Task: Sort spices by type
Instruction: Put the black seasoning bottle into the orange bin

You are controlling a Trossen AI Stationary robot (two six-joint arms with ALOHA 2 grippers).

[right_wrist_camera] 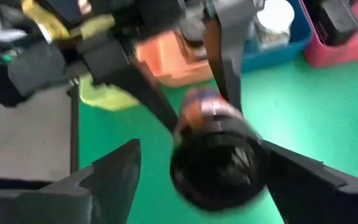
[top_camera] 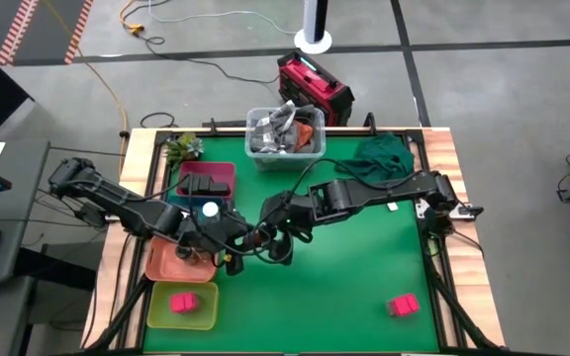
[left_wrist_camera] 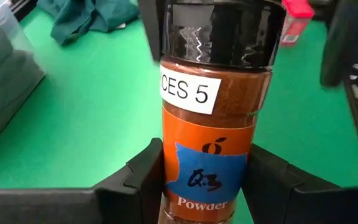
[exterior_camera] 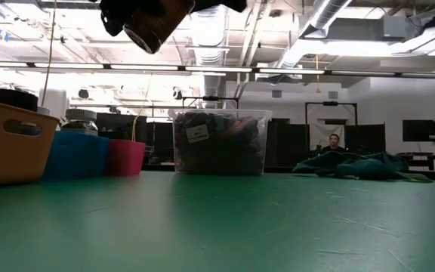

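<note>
A round spice jar [left_wrist_camera: 211,106] with a black cap, reddish-brown powder and a white label hangs high above the green table, seen also in the low view [exterior_camera: 154,23]. My left gripper [left_wrist_camera: 207,183] [top_camera: 234,254], reaching in from the table's left, is shut on it. My right gripper [right_wrist_camera: 197,168] [top_camera: 277,242] comes from the right and is open. Its fingers stand on either side of the jar's black cap [right_wrist_camera: 213,168], with a clear gap on one side. A pink-red box [top_camera: 402,305] lies on the table near the right. My left gripper pinches the jar's lower body [left_wrist_camera: 182,180], at the blue sticker, between its two fingers [left_wrist_camera: 138,180]. The fingers come from the table's left, slanting down. The jar points forward past them, cap end away. It is tilted and lifted well clear of the table.
Along the left stand a pink tray [top_camera: 228,170] with black boxes, a blue tray [top_camera: 188,205] with a white-topped jar, an orange tray [top_camera: 166,265] and a yellow-green tray [top_camera: 206,314] with a pink-red box. A clear bin [top_camera: 285,133] and a green cloth [top_camera: 379,158] lie at the far edge.
</note>
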